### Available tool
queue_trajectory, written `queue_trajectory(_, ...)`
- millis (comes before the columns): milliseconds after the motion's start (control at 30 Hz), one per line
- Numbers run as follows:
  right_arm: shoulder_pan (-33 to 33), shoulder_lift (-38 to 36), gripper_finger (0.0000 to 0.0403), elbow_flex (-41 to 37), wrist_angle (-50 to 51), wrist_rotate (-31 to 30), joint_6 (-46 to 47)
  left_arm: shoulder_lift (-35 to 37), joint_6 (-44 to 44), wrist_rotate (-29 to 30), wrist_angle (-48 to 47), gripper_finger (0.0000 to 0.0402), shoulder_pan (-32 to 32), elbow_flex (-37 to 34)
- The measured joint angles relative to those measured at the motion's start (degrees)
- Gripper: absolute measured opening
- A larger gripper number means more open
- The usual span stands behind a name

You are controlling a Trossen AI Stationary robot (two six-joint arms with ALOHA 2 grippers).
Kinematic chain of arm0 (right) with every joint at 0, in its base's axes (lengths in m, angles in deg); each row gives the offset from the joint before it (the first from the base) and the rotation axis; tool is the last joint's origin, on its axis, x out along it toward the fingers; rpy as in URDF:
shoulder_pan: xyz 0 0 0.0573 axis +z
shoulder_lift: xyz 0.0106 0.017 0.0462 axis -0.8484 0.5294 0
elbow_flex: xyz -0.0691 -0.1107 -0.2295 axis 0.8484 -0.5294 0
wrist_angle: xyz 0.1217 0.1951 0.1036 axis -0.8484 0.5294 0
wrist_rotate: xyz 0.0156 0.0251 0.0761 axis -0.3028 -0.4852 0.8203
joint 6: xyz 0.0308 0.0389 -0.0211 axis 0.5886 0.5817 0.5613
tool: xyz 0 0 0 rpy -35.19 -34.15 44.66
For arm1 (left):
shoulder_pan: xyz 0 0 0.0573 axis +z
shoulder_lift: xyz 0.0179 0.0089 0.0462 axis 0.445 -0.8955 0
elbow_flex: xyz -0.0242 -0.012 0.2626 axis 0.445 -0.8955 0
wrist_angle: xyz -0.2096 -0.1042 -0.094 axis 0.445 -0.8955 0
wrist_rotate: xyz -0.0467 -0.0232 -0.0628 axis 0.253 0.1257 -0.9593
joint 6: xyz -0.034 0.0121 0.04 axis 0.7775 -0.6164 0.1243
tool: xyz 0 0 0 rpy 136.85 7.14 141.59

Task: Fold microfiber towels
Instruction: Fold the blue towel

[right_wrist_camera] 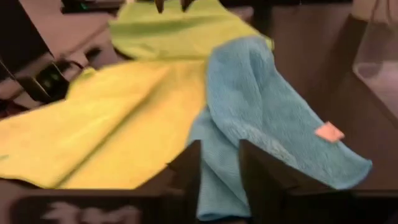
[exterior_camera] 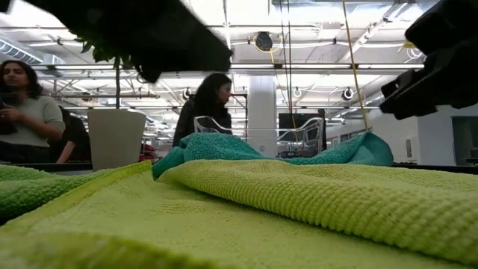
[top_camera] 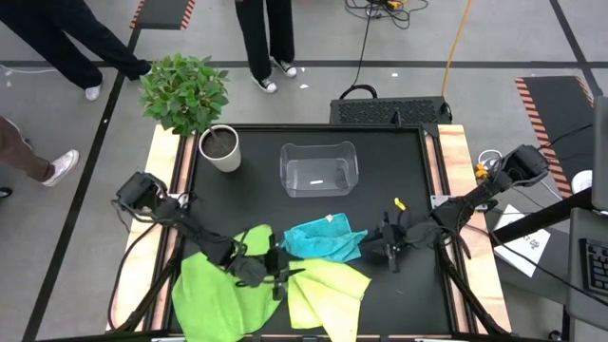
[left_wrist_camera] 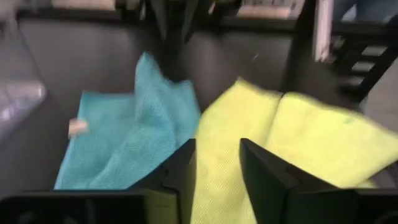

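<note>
Beside the turquoise towel [top_camera: 324, 238], on its side toward the pale yellow-green towel [top_camera: 330, 290], the left gripper [top_camera: 276, 273] holds its fingers narrowly apart over that pale cloth's edge; contact is unclear. On the turquoise towel's opposite side, the right gripper [top_camera: 376, 245] is empty above the table, clear of the turquoise cloth. The bright green towel [top_camera: 217, 291] lies under and behind the left gripper.

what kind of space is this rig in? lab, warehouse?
Probably an open lab or workshop floor, not a home. The black work table stands on grey flooring with orange-and-black hazard-striped mats, loose cables run across the floor, and the low view shows an exposed industrial ceiling with people standing behind.
</note>
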Motion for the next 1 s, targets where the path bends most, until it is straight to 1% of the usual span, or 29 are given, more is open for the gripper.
queue_trajectory(67, 1.1, 0.0, 0.0036, -0.8, -1.8, -0.2, -1.0, 0.1, -3.0, 4.7, 0.5, 0.0079, -2.2, 0.1)
queue_trajectory(100, 1.8, 0.0, 0.0018, -0.8, -2.0, -1.3, -1.2, 0.1, -5.2, 7.3, 1.0, 0.0059, -3.5, 0.0)
queue_trajectory(167, 3.2, 0.0, 0.0008, -0.8, -2.5, -3.4, -2.1, 0.1, -7.9, 12.7, 1.4, 0.0021, -5.8, 0.0)
queue_trajectory(200, 3.8, 0.0, 0.0008, -0.8, -2.7, -4.5, -2.1, 0.2, -8.2, 14.6, 1.4, 0.0011, -6.7, 0.0)
queue_trajectory(267, 4.6, 0.0, 0.0004, -0.9, -2.8, -5.8, -2.3, 0.4, -6.4, 15.5, 1.2, 0.0011, -7.9, 0.0)
queue_trajectory(333, 4.7, 0.0, 0.0001, -0.9, -3.1, -5.9, -2.4, 0.5, -2.7, 15.0, 1.2, 0.0016, -7.8, 0.0)
queue_trajectory(367, 4.6, 0.0, 0.0001, -0.9, -3.1, -5.9, -2.4, 0.5, -0.7, 13.5, 0.7, 0.0018, -7.5, 0.0)
queue_trajectory(500, 3.1, 0.0, 0.0001, -0.9, -3.1, -5.9, -2.5, 0.5, 6.2, 4.6, -2.1, 0.0019, -5.0, 0.0)
queue_trajectory(533, 2.5, 0.0, 0.0001, -0.9, -3.3, -5.9, -2.6, 0.5, 7.6, 3.3, -2.8, 0.0019, -4.4, 0.0)
queue_trajectory(600, 1.9, 0.0, 0.0000, -0.9, -3.4, -5.7, -2.5, 0.4, 9.6, 2.0, -4.8, 0.0019, -3.3, 0.0)
queue_trajectory(667, 1.5, 0.0, 0.0000, -0.9, -3.1, -5.5, -2.1, 0.2, 12.1, 2.1, -8.2, 0.0019, -2.6, 0.0)
queue_trajectory(733, 1.2, 0.0, 0.0000, -0.9, -2.5, -4.0, -1.9, 0.2, 16.1, 1.7, -12.5, 0.0020, -2.0, 0.0)
queue_trajectory(800, 0.9, 0.0, 0.0000, -0.9, -2.3, -2.4, -1.0, 0.2, 20.4, 0.1, -15.7, 0.0024, -1.6, 0.0)
queue_trajectory(900, 0.4, 0.0, 0.0000, -0.9, -0.8, -1.2, -0.2, 0.2, 23.9, -2.3, -17.8, 0.0045, -1.4, 0.0)
queue_trajectory(1000, -0.2, 0.0, 0.0000, -0.9, 0.0, -1.0, -0.2, 0.2, 24.8, -2.7, -17.2, 0.0080, -1.5, 0.0)
